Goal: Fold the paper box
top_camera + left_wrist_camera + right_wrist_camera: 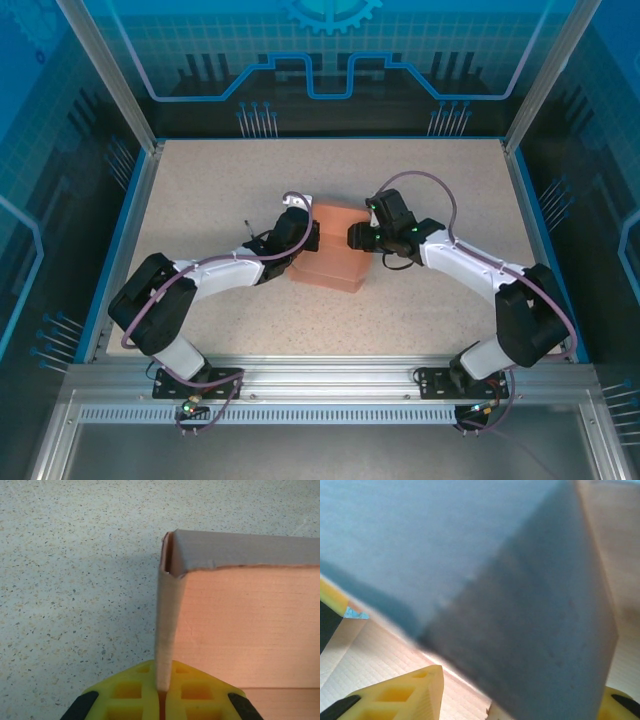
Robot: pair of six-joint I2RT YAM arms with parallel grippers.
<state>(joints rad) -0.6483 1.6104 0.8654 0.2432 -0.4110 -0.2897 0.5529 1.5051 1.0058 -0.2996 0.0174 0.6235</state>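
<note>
The salmon-pink paper box point(330, 255) lies at the middle of the speckled table, partly folded, with walls standing up. My left gripper point(303, 236) is at its left side. In the left wrist view its yellow fingers point(135, 695) are shut on an upright side wall of the paper box point(240, 630), my left gripper point(165, 692) pinching that wall edge-on. My right gripper point(358, 237) is at the box's right side. In the right wrist view its yellow fingers point(405, 700) stand apart on either side of a blurred, shadowed flap point(530, 605), with a gap beside the left finger.
The speckled table point(200, 190) has a blue rim point(128, 235) on its left, back and right. Metal posts rise at the back corners. An aluminium rail point(320, 375) carrying both arm bases runs along the near edge.
</note>
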